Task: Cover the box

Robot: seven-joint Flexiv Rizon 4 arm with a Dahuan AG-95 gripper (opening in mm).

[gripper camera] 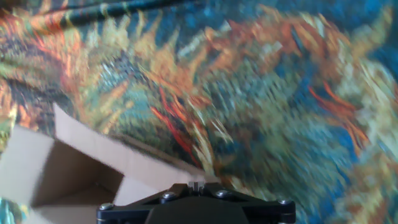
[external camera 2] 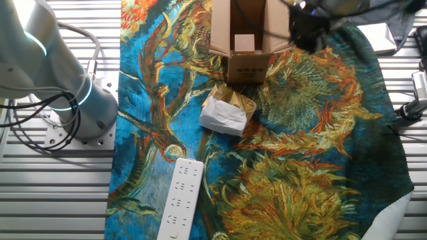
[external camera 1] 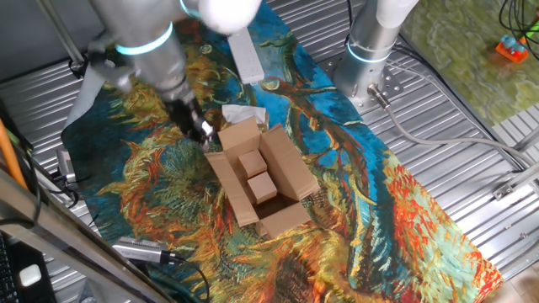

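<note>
From my hand view the ground is blurred, and all I get of the gripper (external camera 1: pixel 202 132) is its dark fingers at the bottom edge, closed together. Just beyond those fingers a pale flap and one open corner of the box (gripper camera: pixel 74 165) show to the lower left.

In one fixed view the box (external camera 1: pixel 261 181) sits on the painted cloth (external camera 1: pixel 362 194) covering the desk, all four flaps splayed outward, two small cardboard blocks (external camera 1: pixel 257 174) inside. The gripper hangs at the box's far-left corner, right beside the flap there (touching or not, I cannot say). Beyond that corner lies a crumpled paper packet (external camera 2: pixel 227 112), and farther off still a white power strip (external camera 2: pixel 180 197).

My worry is this: the carton looks light and nothing pins it down, so a sideways push on a flap could slide or tip it instead of folding the hinge. The cloth might bunch up too. A released flap will likely spring open again.
</note>
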